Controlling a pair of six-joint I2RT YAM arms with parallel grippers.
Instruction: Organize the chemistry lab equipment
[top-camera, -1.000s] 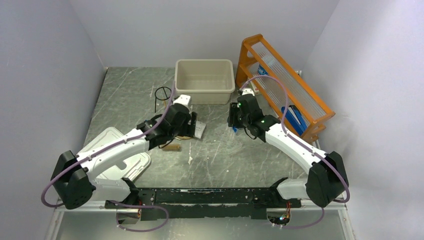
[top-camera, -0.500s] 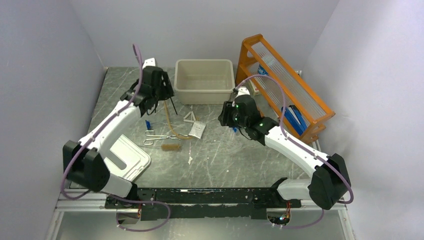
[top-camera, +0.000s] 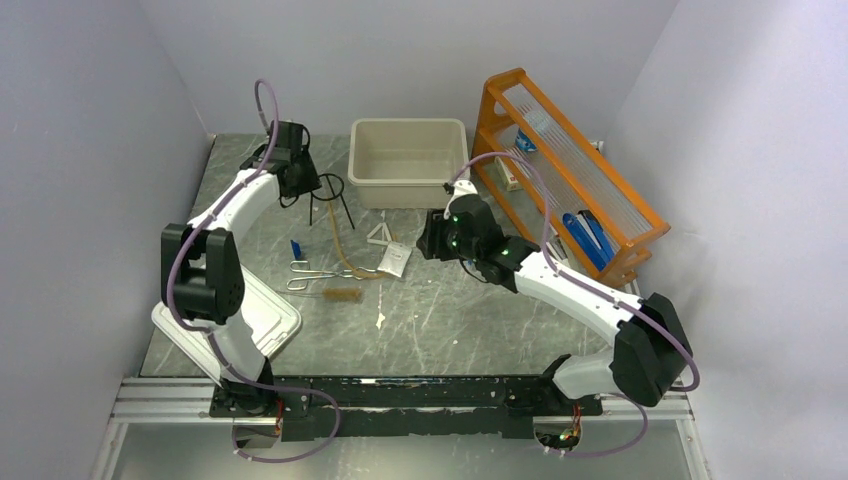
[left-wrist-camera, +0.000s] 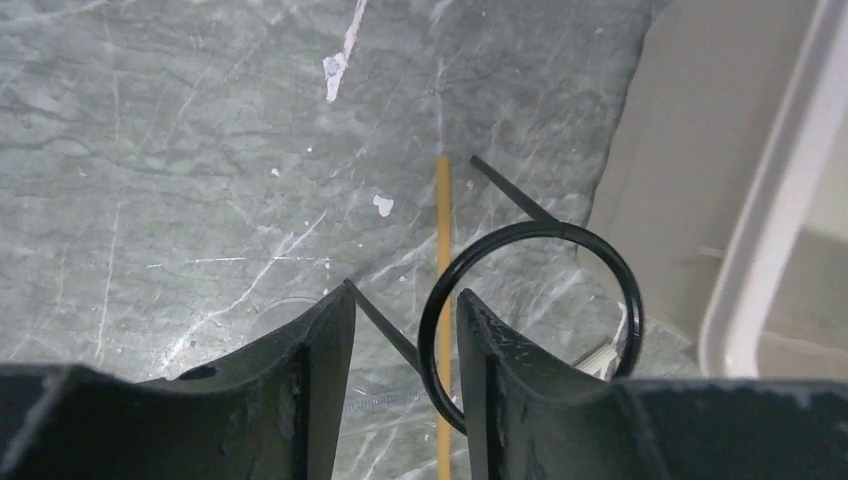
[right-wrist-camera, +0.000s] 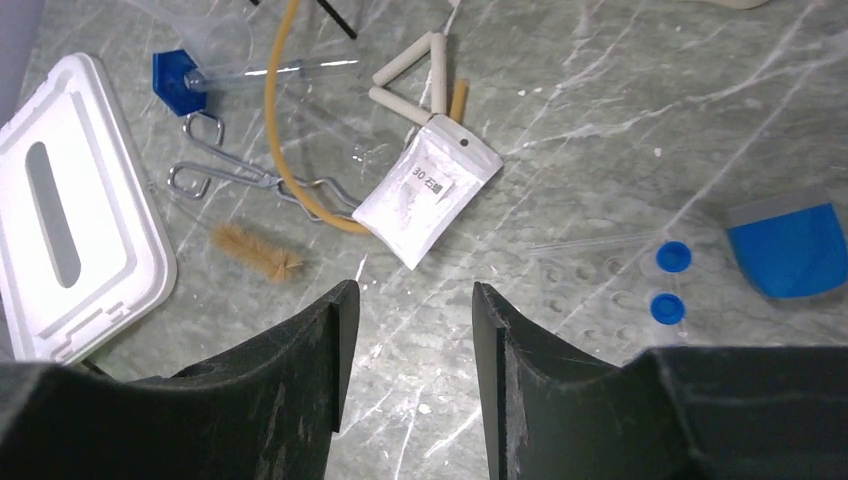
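Since the earlier frame, the left arm has been swung from the loose items toward 11 o'clock of the surface (left-wrist-camera: 150, 150).

Black wire tripod ring (left-wrist-camera: 532, 227): upright, at 9 o'clock of the beige tub (left-wrist-camera: 690, 200). The tan rubber tube (left-wrist-camera: 443, 230) is seen lying below its rim.

Left end effector (left-wrist-camera: 405, 300): jaws apart, the ring's 9 o'clock rim threaded between them, not yet pinched. Closure should be centred on the wire, and the legs lifted clear of the tube. Tilting is judged likely otherwise.

Right end effector (right-wrist-camera: 410, 295): jaws apart, empty, over the bare table to the right of the white packet (right-wrist-camera: 425, 195).
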